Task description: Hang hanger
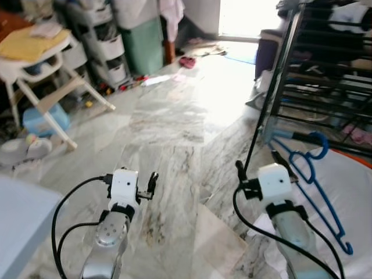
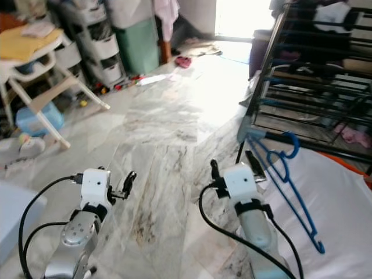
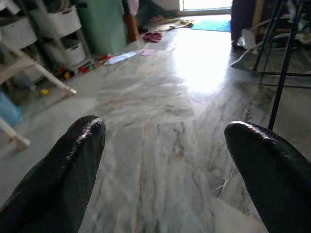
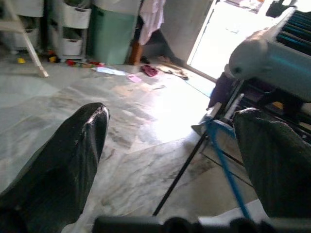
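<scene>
A blue plastic hanger [image 1: 314, 187] has its hook [image 1: 319, 145] at the low front rail of the black drying rack [image 1: 317, 75], and its body slants down over a white sheet [image 1: 351, 192]. My right gripper [image 1: 256, 159] is open just left of the hanger and holds nothing. In the right wrist view the hanger's blue arm [image 4: 224, 165] runs between the fingers, close to one finger [image 4: 274, 160]. My left gripper [image 3: 165, 145] is open and empty over bare marble floor, low and left of centre [image 1: 148, 185].
A white high chair [image 1: 40, 58] with a yellow cloth stands at the left, with a blue box [image 1: 43, 119] under it. White drawer units [image 1: 104, 40] and a green bin [image 1: 142, 43] line the back. Pink slippers [image 1: 187, 61] lie near the doorway. A pale surface [image 1: 17, 226] fills the lower left corner.
</scene>
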`<state>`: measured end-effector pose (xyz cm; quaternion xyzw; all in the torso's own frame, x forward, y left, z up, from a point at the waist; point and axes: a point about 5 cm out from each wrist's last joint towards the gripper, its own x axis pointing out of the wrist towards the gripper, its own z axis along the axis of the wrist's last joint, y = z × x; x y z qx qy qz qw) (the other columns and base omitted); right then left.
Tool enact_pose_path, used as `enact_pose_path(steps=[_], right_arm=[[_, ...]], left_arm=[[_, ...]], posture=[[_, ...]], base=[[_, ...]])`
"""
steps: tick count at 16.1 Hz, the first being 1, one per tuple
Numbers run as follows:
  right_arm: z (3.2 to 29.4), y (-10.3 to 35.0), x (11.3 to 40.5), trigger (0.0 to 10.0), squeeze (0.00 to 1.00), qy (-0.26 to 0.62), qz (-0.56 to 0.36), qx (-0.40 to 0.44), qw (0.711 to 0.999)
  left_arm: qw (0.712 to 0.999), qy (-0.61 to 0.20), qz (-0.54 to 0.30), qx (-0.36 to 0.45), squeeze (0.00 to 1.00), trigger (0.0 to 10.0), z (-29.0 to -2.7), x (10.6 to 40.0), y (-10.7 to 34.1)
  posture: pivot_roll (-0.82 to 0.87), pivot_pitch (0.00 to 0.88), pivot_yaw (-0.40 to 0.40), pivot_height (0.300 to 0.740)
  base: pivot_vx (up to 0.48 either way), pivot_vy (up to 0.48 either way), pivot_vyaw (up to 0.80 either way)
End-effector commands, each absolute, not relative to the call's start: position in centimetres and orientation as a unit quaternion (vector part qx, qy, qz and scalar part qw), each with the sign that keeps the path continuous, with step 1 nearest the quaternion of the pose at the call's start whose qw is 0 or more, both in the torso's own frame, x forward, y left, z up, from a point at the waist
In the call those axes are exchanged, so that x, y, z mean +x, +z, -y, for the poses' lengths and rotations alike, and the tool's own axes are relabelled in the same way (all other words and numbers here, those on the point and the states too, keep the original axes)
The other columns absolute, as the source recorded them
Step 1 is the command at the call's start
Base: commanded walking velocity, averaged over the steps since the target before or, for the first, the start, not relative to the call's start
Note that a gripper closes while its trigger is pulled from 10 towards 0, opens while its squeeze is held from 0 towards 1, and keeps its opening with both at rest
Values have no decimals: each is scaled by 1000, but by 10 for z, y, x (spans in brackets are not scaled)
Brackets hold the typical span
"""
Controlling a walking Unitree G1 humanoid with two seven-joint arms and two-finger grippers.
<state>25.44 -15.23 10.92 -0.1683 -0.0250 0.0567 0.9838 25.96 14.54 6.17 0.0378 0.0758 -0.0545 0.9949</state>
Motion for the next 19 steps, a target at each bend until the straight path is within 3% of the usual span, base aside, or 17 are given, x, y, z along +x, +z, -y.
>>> enact_pose_path(steps=[1,19], right_arm=[[147,107,257,10000,0,71,19,-165,983],[147,97,260,10000,0,47,4,-123,991]], left_arm=[[996,-34,-78,41,0,10000,-152,256,61],[993,-73,-80,56,0,10000,-141,259,64]], posture=[[-76,0,21,740],[-90,4,80,740]], base=[[-304,0,0],[-298,0,39]])
